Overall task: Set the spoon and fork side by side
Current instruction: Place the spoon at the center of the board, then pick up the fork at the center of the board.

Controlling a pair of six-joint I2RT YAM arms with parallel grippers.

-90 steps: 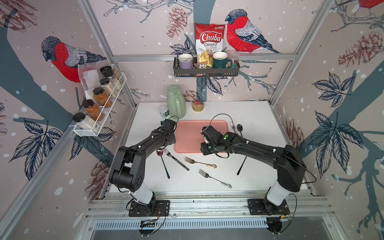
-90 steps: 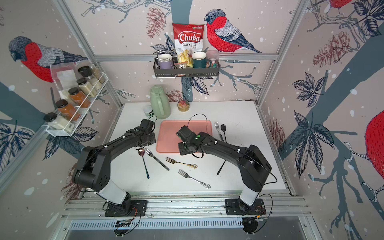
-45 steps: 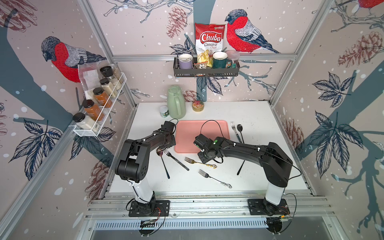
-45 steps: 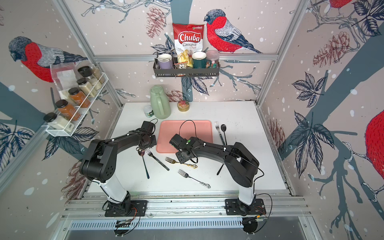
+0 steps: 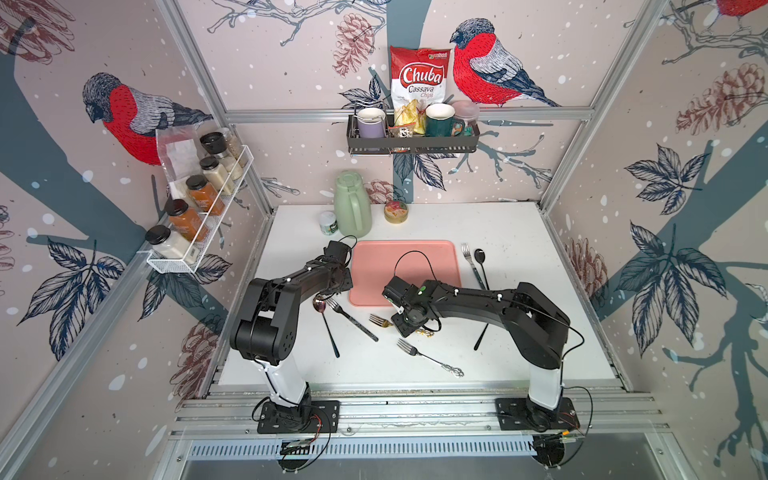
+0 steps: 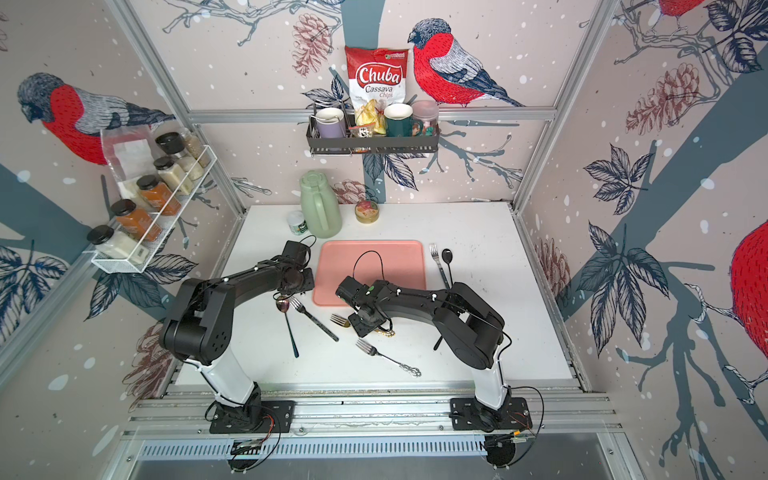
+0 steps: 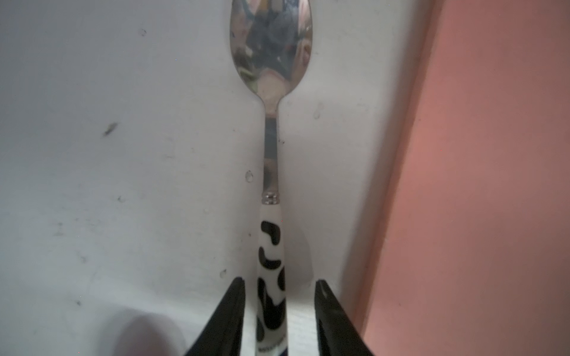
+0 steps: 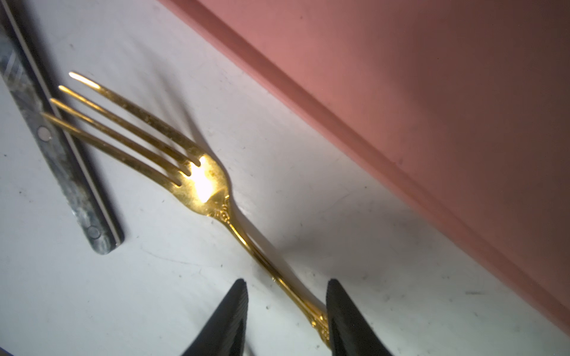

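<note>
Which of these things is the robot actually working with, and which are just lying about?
In use: spotted-handled spoon, within the open left gripper; gold fork, within the open right gripper.
Lying about: pink tray, green jug, tin, small jar, chip bag.

The spoon (image 7: 270,172) has a shiny silver bowl and a white handle with black blobs, like a cow. The fork (image 8: 197,182) is gold. The tray (image 5: 374,266) is pink. The table (image 5: 519,257) is white. The jug (image 5: 353,205) is pale green. The chips bag (image 5: 419,79) is red and white.
</note>
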